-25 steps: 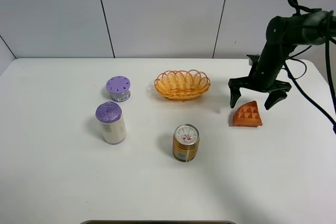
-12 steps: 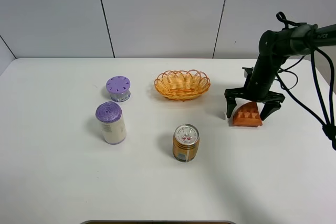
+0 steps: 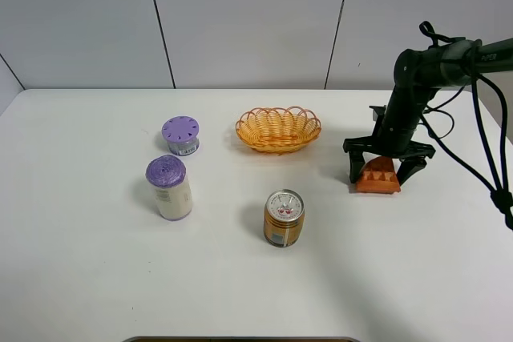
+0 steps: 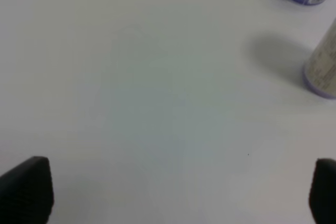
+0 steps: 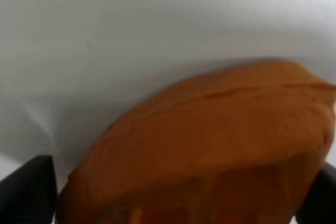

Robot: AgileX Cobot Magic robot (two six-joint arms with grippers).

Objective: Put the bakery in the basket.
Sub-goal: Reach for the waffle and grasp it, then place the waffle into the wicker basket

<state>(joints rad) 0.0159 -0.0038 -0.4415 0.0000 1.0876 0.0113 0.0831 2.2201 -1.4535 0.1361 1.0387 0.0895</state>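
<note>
1. Straddling the waffle slice (image 3: 377,179) on the right of the counter (image 3: 96,262), the right gripper (image 3: 382,169) has its fingers spread, one each side.
2. The basket (image 3: 278,110) sits apart, left of it.
3. The left gripper (image 4: 176,192) has its fingers spread too.

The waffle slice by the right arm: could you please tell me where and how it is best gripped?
Grip the waffle slice across its two slanted sides, coming straight down from above: it lies flat and low, and the right gripper hangs over it, jaws open on either side.
</note>
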